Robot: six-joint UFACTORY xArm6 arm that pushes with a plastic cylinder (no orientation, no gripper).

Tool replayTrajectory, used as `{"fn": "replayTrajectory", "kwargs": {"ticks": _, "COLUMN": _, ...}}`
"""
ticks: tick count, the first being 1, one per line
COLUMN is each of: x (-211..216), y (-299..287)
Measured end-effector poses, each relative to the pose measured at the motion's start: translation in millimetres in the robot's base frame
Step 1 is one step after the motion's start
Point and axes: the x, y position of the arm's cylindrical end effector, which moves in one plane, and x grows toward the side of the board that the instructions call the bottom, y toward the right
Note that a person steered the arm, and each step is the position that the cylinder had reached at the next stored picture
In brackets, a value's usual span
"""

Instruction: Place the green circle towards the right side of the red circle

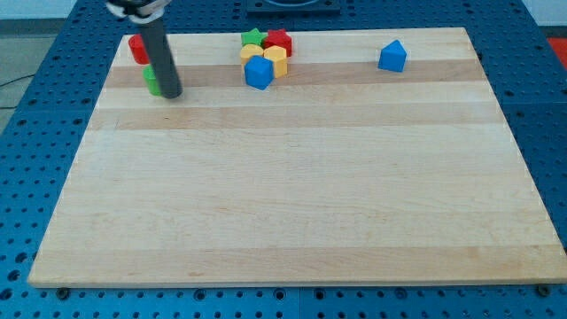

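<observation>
The red circle (137, 48) stands near the board's top left corner, partly hidden behind the dark rod. The green circle (151, 81) lies just below it, partly hidden by the rod. My tip (171, 94) rests on the board at the green circle's right edge, touching or nearly touching it.
A cluster near the top middle holds a green star (253, 37), a red block (280, 41), a yellow block (275, 60) and a blue block (259, 73). A blue triangular block (392, 56) stands alone at the top right. The wooden board (292, 195) lies on a blue perforated table.
</observation>
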Motion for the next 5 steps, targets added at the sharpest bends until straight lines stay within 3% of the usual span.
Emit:
{"fn": "replayTrajectory", "kwargs": {"ticks": 2, "x": -79, "y": -26}}
{"fn": "replayTrajectory", "kwargs": {"ticks": 3, "x": -42, "y": 14}}
{"fn": "replayTrajectory", "kwargs": {"ticks": 4, "x": 6, "y": 109}}
{"fn": "replayTrajectory", "kwargs": {"ticks": 5, "x": 5, "y": 213}}
